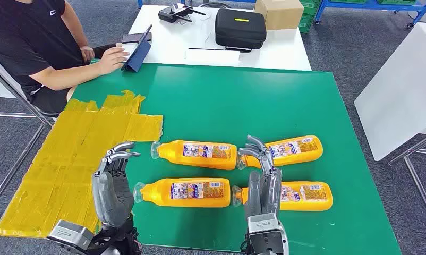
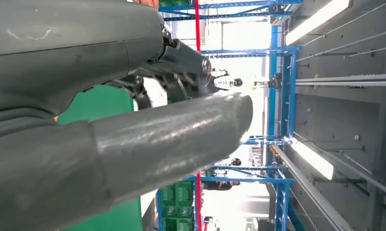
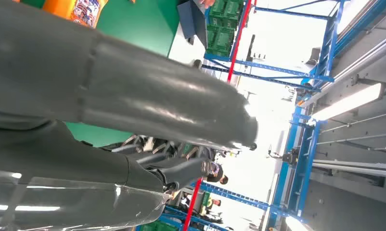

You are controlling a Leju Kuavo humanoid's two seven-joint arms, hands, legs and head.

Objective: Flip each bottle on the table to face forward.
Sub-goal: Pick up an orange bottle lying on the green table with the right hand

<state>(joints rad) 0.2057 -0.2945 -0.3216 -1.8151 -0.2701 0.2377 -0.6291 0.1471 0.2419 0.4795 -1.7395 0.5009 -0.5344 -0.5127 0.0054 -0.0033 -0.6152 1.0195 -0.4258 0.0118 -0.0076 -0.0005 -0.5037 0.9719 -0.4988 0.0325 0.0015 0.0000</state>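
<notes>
Nearby, yellow tape (image 1: 73, 154) patches the green table (image 1: 211, 101) beside four bottles (image 1: 195, 155).

A person in a black shirt (image 1: 27, 40) sits at the far left corner, one hand on a propped tablet (image 1: 138, 50). On the white table (image 1: 285, 53) behind lie a black zippered case (image 1: 240, 27), a cardboard box (image 1: 279, 13) and a black controller (image 1: 176, 13). Yellow tape patches (image 1: 78, 149) cover the green table's (image 1: 253, 106) left edge.

Four orange bottles (image 1: 195, 154) lie on their sides on the green tabletop (image 1: 243, 101), two between the left robot hand (image 1: 113, 183) and right robot hand (image 1: 261, 178) (both raised, holding nothing); two lie beyond the right one.
</notes>
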